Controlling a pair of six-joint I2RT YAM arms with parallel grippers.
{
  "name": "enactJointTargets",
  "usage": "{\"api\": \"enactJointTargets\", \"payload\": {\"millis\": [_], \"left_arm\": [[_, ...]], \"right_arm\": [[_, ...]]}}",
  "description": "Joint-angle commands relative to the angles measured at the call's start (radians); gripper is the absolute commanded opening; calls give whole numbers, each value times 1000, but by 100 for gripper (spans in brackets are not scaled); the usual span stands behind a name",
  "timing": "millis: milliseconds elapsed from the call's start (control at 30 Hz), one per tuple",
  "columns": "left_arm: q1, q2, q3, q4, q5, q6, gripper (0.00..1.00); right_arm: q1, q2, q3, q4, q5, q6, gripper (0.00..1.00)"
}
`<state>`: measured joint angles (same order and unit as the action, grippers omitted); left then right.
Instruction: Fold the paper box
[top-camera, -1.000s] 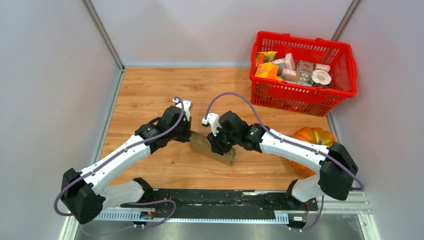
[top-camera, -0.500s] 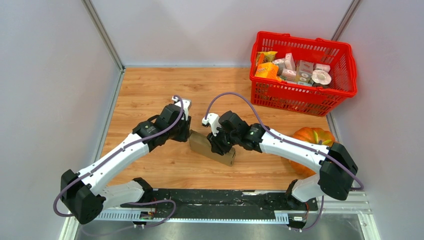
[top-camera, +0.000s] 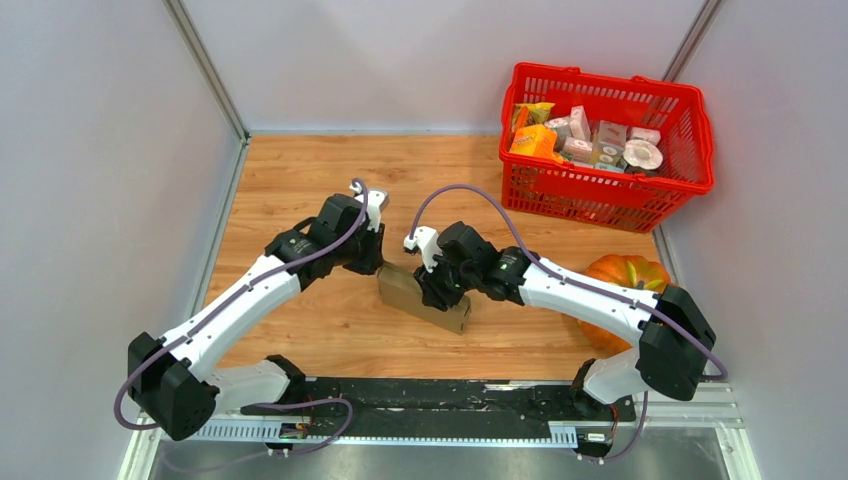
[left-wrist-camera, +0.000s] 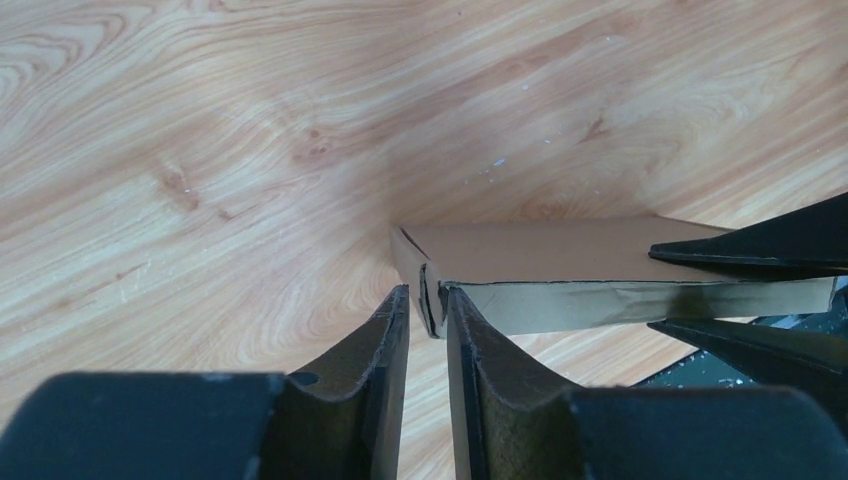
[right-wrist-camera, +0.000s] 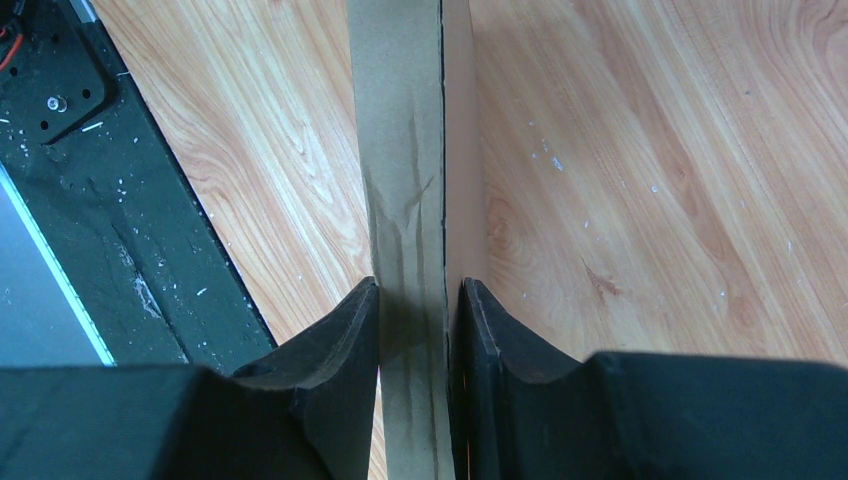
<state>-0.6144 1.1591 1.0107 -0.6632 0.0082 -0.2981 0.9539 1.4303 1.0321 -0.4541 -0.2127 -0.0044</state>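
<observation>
A: Where is the paper box (top-camera: 425, 298), and what shape is it in?

B: Mid-tabletop (top-camera: 300, 190), between the two arms. It is a shallow brown slab with its walls formed, not a flat sheet. One long narrow side is creased down its length. I cannot tell whether it rests on the wood or is held just off it.

A: Who has hold of it?

B: The right hand (right-wrist-camera: 415, 300) is clamped on it, one finger on each broad face, across the thin dimension. The left hand (left-wrist-camera: 425, 305) is at the opposite end. Its fingers are set narrowly apart, either side of the corner where the end flap (left-wrist-camera: 412, 262) meets the long side. A sliver of gap shows there, so I cannot tell whether they pinch the cardboard or only flank it.

A: How far along is the folding, then?

B: Far along, I judge. The body is made up and the long sides look closed. What seems left is that end: a dark seam stands slightly open at the corner, so the flap does not look fully seated. The end inside the right hand's grip is hidden, and I cannot vouch for it.

A: Anything else about?

B: A red basket (top-camera: 600, 72) of small packages at the far right, and an orange pumpkin (top-camera: 625, 275) beside the right arm. Both are well apart from the box.
</observation>
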Motion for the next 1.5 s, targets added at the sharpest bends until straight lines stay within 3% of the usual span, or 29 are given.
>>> {"api": "enactJointTargets", "payload": {"millis": [0, 233, 333, 567, 967, 1067, 1400, 1467], "left_arm": [[-1, 28, 35, 8, 67, 40, 27], [-1, 39, 36, 14, 81, 39, 28], [-1, 43, 35, 8, 58, 36, 13], [-2, 60, 37, -12, -5, 31, 0], [-22, 11, -84, 33, -59, -98, 0], [-21, -16, -130, 51, -65, -113, 0], [-22, -42, -170, 63, -71, -111, 0], [-22, -44, -172, 56, -76, -111, 0]], "right_arm": [[6, 15, -10, -64, -54, 15, 24], [6, 13, -10, -67, -57, 17, 24], [5, 13, -9, -69, -59, 17, 23], [6, 16, -3, -74, -59, 15, 23], [5, 28, 14, -70, -47, 20, 24], [6, 21, 19, -72, -17, 18, 30], [6, -54, 52, -116, 42, 92, 64], [5, -85, 52, -141, 55, 113, 67]]}}
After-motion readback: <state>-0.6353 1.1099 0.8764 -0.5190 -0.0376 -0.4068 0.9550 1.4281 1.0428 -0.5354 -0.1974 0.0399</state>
